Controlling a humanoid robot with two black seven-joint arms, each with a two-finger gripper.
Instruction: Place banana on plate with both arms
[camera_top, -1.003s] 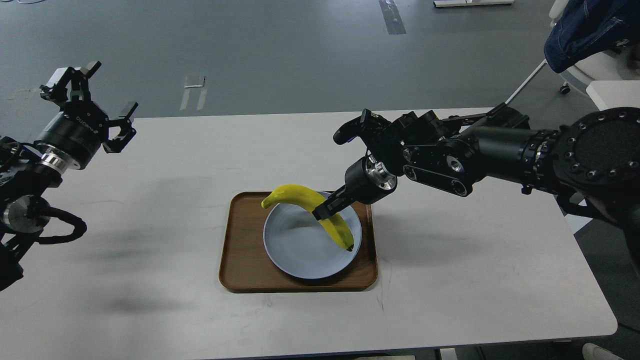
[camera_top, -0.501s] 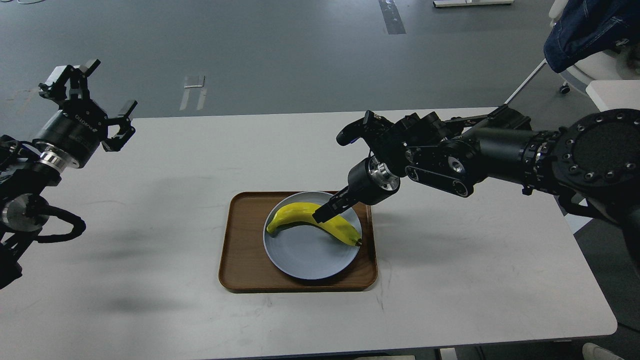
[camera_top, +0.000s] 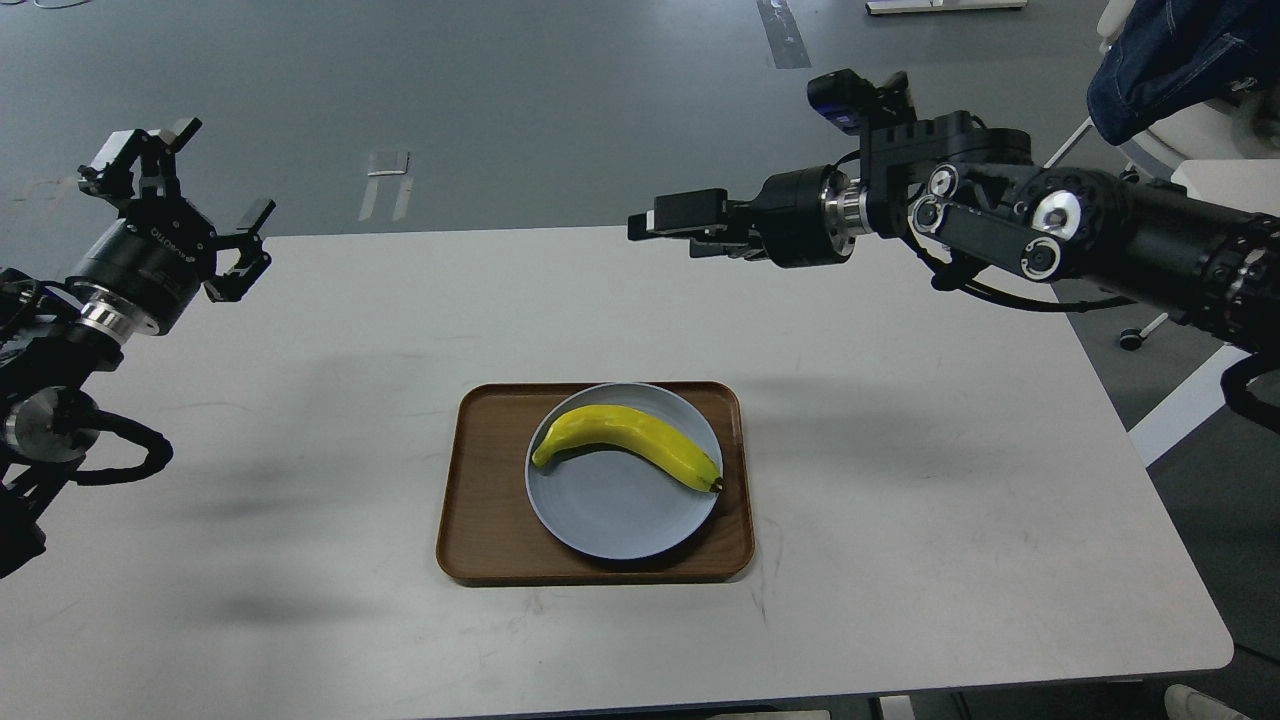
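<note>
Lifted clear since a moment ago, the right gripper (camera_top: 650, 218) hangs high above the table, fingers too end-on to tell. Released, the banana (camera_top: 625, 445) lies across the plate (camera_top: 610, 520) on the wooden tray (camera_top: 480, 500); placement looks done. Left gripper (camera_top: 175, 190) stays spread, empty.

The banana (camera_top: 628, 446) lies on the plate (camera_top: 610, 520), which sits in the tray (camera_top: 480, 500) on the table (camera_top: 900, 560).

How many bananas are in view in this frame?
1. The banana lies across the far half of the plate, which sits on the tray. Neither tool touches it. No others visible.
</note>
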